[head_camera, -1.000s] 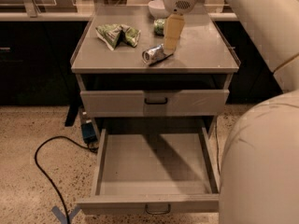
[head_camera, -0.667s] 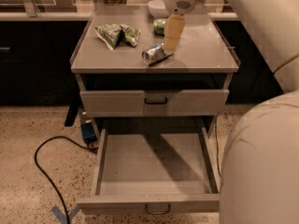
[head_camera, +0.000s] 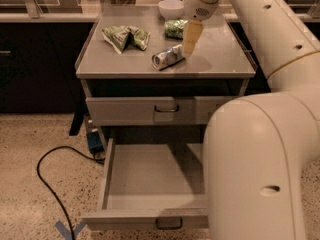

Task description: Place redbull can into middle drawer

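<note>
Silver with blue patches, the redbull can (head_camera: pixel 167 57) is lying on its side on the grey counter (head_camera: pixel 125 66), near the front edge and a little right of centre, its shiny round end facing left and towards us. In the single camera view we are seeing the gripper (head_camera: pixel 189 47) hanging tip-down just right of the can and slightly behind it, very close to it. We cannot tell whether it is touching the can or how wide it is set. We are reading this as the approach to a grasp: the can is not lifted, and the gripper is lining up beside it rather than around it.

Farther back, one green snack bag is sitting at the left, another bag (head_camera: pixel 175 28) is lying behind the gripper, and a white bowl (head_camera: pixel 171 7) is standing at the far edge. All are well apart from the can, so we are expecting them to stay clear of the pick.

Below the counter, the upper drawer front (head_camera: pixel 125 111) is sitting closed. Under it the middle drawer (head_camera: pixel 106 179) is standing pulled out towards us, floor bare, ready to receive the can. The robot's pale arm (head_camera: pixel 255 174) is covering the drawer's right side. A black cable (head_camera: pixel 47 184) is trailing across the speckled floor at the left.
</note>
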### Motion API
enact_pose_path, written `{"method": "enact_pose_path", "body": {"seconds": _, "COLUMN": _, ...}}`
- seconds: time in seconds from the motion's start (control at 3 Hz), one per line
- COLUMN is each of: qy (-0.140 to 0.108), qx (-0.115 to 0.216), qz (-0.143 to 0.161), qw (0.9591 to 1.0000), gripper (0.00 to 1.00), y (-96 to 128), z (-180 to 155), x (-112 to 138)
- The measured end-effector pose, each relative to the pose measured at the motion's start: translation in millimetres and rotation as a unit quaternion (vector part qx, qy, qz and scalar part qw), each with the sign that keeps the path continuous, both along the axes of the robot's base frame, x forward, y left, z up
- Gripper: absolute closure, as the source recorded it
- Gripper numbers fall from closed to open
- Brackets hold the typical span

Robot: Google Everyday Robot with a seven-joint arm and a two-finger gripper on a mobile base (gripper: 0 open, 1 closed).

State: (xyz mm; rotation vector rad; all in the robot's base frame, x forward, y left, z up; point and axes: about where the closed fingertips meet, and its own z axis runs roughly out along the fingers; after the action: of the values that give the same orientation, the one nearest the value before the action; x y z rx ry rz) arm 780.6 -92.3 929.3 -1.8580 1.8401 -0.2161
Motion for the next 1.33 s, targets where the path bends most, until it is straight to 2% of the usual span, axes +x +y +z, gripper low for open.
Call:
{"method": "enact_pose_path", "body": {"seconds": 0.33, "qy": 0.009, "qx": 0.012, "qz": -0.011, "qw": 0.9998, "gripper": 0.0, "y": -10.1, "z": -25.4, "x": 26.0}}
{"method": "enact_pose_path", "body": {"seconds": 0.67, "qy": 0.022, "qx": 0.024, "qz": 0.015, "qw": 0.9993, "gripper": 0.0, "y": -3.4, "z": -48.6, "x": 34.4}}
{"method": "enact_pose_path", "body": {"seconds": 1.33, "qy": 0.048, "qx": 0.018, "qz": 0.07, "qw": 0.9962, "gripper": 0.0, "y": 15.7, "z": -71.5, "x": 29.0}}
